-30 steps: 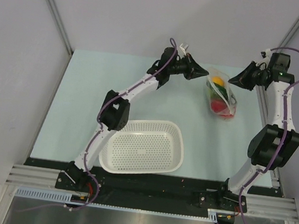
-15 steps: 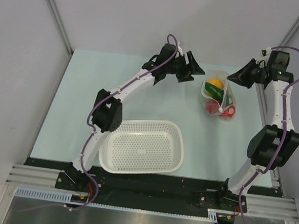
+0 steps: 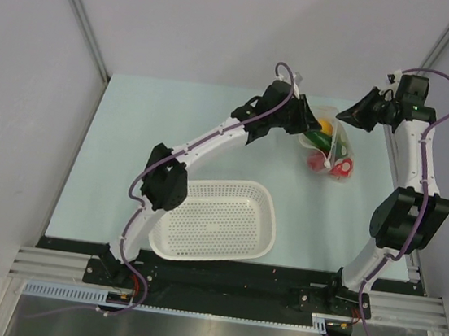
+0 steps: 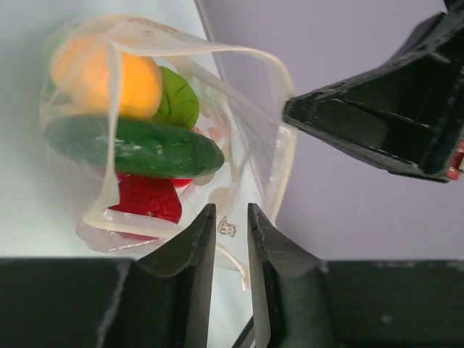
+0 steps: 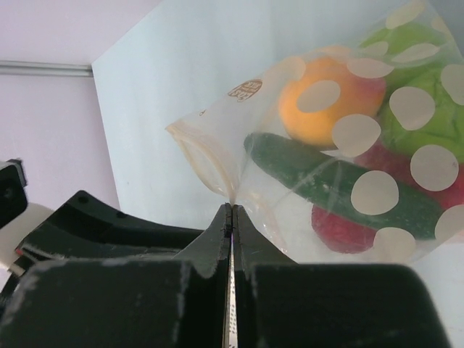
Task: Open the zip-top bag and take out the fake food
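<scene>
Right fingers point(image 5: 217, 246) clenched on zip-top bag point(image 5: 239, 109) lip. Left fingers point(image 4: 194, 250) narrowly apart at its mouth; can't tell if gripping. Fake food point(image 4: 138, 145) inside.

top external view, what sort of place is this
Probably a robot lab test cell: a table boxed in by grey panels, left arm and right arm bolted to a metal rail, a white basket and fake food in a zip-top bag.

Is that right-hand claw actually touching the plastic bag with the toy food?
Touching. The right wrist view shows the right gripper shut on a fold of the zip-top bag at its mouth edge.
</scene>
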Motion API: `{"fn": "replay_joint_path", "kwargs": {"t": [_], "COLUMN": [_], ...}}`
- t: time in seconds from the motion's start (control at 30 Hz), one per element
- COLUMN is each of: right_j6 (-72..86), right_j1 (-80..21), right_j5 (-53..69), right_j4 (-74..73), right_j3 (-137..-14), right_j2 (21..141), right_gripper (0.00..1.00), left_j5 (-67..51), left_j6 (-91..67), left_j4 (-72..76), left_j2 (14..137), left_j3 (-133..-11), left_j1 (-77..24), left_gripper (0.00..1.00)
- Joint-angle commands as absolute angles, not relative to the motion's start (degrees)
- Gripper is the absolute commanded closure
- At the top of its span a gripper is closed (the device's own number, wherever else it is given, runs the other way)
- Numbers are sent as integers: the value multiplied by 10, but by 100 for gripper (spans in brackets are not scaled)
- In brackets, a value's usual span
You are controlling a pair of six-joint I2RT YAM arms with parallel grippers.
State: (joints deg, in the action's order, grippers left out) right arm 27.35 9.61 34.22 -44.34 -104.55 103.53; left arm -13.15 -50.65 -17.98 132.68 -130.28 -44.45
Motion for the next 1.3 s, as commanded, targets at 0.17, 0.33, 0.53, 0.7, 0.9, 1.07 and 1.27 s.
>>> {"fn": "replay_joint_path", "kwargs": {"t": [0.17,0.33,0.53,0.7,0.9,1.07,1.27], "right_j6": [308,338,369,381,384,393,393], "right_j1": [84,69,58,55,54,51,47], "right_j5": [328,323,298,301,301,307,302], "right_j4": [-403,-364,-326,-320,-323,-318,-318], "right_j3": [-1027,-982,-944,-936,-935,-920,-911], "right_j2": [994,965,933,929,925,918,907], "right_gripper": [100,100,100,100,100,100,100], "left_j5": [-139,-114,-79,-72,-52,-52,-24], "left_j6": [-772,-792,-824,-851,-845,-853,-871], "left_j4": [-120,-184,-197,-218,-223,-232,-206], "left_j2": [1367,1405,1384,1401,1399,1430,1450], "left_j3": [-1285,-1362,-1290,-1300,-1280,-1309,-1319], "left_j1": [-446,-447,-445,-444,-444,-446,-445], "left_gripper": [49,45,39,34,25,25,33]}}
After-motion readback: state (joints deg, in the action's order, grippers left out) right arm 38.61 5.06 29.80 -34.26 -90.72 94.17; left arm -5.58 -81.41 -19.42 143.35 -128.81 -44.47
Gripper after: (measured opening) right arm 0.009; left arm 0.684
